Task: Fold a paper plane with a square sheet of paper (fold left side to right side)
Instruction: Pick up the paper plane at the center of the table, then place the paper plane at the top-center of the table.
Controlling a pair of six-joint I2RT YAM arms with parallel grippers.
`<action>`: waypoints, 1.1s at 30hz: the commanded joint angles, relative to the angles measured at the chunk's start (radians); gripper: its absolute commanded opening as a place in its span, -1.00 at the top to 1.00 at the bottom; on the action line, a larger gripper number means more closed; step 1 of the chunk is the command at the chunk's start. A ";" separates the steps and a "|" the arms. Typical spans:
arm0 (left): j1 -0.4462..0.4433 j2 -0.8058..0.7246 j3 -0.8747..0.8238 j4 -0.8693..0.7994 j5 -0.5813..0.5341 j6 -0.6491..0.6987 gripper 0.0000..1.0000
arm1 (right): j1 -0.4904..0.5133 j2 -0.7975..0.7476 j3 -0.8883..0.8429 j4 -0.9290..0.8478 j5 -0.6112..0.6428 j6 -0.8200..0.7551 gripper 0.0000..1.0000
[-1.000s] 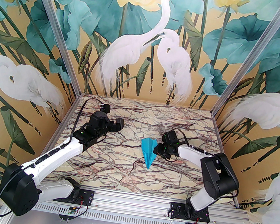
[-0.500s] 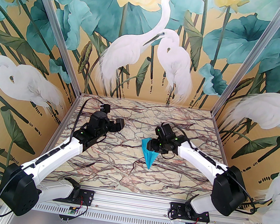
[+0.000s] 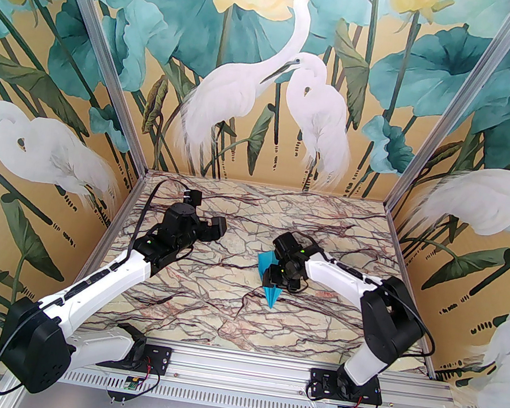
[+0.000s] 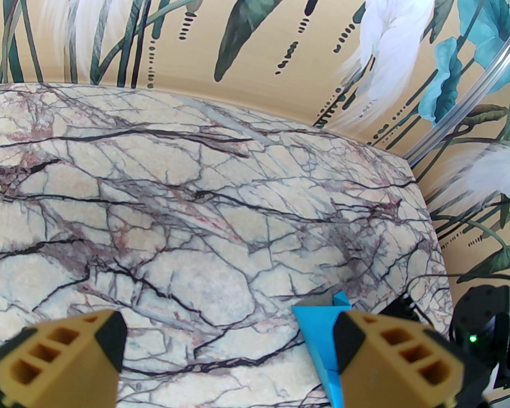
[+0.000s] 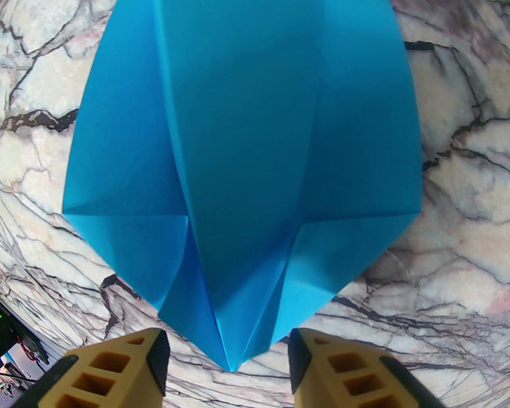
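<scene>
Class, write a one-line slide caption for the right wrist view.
Right gripper, jaws apart, frames the pointed tip of the blue paper plane on the marble table.

We see the paper plane point(image 5: 243, 159) lying on the marble table point(image 5: 458, 191), its centre crease running away from us with layered flaps on either side. Its pointed end sits between the fingertips of our right gripper point(image 5: 227, 358). The tan fingers point(image 5: 119, 374) stand parted, one each side of that point, with marble showing between them and the paper.
</scene>
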 commanded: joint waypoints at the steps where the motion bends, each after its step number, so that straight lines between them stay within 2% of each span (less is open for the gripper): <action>1: 0.005 0.006 0.011 -0.011 -0.010 0.013 -0.84 | 0.004 0.043 0.052 -0.031 0.008 -0.027 0.04; 6: 0.005 0.014 0.014 -0.010 -0.015 0.013 -0.85 | 0.004 0.109 0.099 -0.046 0.026 -0.044 0.14; 10: 0.004 0.026 0.023 -0.011 -0.016 0.016 -0.85 | 0.004 0.145 0.131 -0.065 0.045 -0.045 0.31; 15: 0.005 0.041 0.039 -0.010 -0.020 0.017 -0.85 | 0.004 0.142 0.176 -0.108 0.089 -0.048 0.77; 17: 0.005 0.043 0.042 -0.008 -0.021 0.020 -0.85 | -0.003 0.142 0.203 -0.137 0.100 -0.058 0.85; 23: 0.005 0.041 0.050 -0.017 -0.025 0.037 -0.86 | -0.073 0.177 0.360 -0.226 0.096 -0.078 0.88; 33: 0.004 0.037 0.053 -0.032 -0.004 0.040 -0.87 | -0.179 0.492 0.760 -0.318 0.127 -0.130 0.87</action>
